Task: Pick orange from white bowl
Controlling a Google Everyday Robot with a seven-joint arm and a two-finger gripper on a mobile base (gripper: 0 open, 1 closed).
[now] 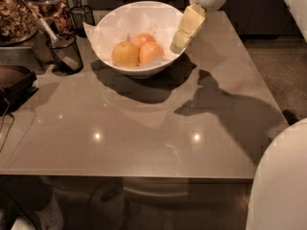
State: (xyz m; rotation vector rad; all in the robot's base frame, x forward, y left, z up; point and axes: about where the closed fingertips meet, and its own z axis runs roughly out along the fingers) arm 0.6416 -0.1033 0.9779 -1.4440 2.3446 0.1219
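The white bowl (115,20), lined with crumpled white paper, stands at the back of the grey table. In it lie a paler yellow-orange fruit (125,53) at the left and two reddish oranges: one at the front right (150,52), one behind it (142,39). My gripper (182,37) hangs from the white wrist at the top and sits over the bowl's right rim, just right of the oranges, touching none of them. Its cream-coloured fingers (191,21) point down and to the left.
A black mesh cup (64,54) with a utensil stands left of the bowl, a second mesh cup (81,17) behind it. Containers of dried goods (19,16) crowd the back left. A dark object (14,85) lies at the table's left edge. A white robot part (283,186) fills the bottom right.
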